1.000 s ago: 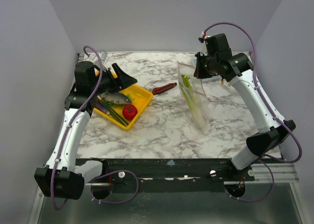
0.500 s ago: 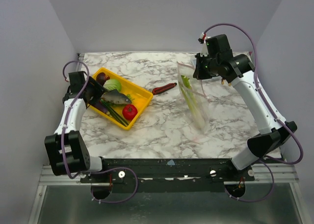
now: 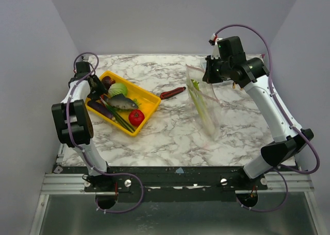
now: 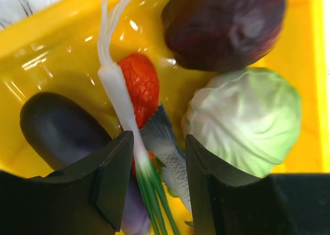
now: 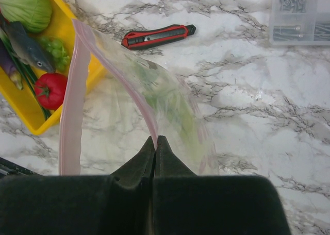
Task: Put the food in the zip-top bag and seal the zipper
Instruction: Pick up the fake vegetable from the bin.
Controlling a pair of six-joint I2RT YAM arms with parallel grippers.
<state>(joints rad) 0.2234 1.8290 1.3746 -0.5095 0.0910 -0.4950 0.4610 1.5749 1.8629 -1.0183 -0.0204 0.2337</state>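
The clear, floppy zip-top bag [image 3: 204, 103] stands right of centre in the overhead view, its mouth lifted and gaping, with a pale green stalk [image 3: 198, 99] already inside. In the right wrist view the thin pinkish zipper strip [image 5: 71, 107] runs down the left side of the frame and curves back to the bottom centre, where the right gripper [image 5: 155, 148] has its black fingers pressed together on the bag's mouth edge.

The remaining food lies in the shallow yellow plastic tray [image 3: 149, 102] at the left of the overhead view: a red tomato [image 3: 136, 117], a grey fish [image 3: 122, 101], long green stalks [image 3: 120, 120] and a dark purple eggplant [image 4: 54, 124], alongside a pale green cabbage [image 3: 118, 88].

The left gripper [image 4: 155, 179] hangs low over the tray's upper-left end, its fingers spread and holding nothing; in the left wrist view a white-and-green scallion stalk [image 4: 123, 111] and the fish's tail lie between them, over a red strawberry [image 4: 141, 85].

A red-handled utility knife [image 3: 171, 93] rests on the marble-patterned table [image 3: 170, 132] between tray and bag.
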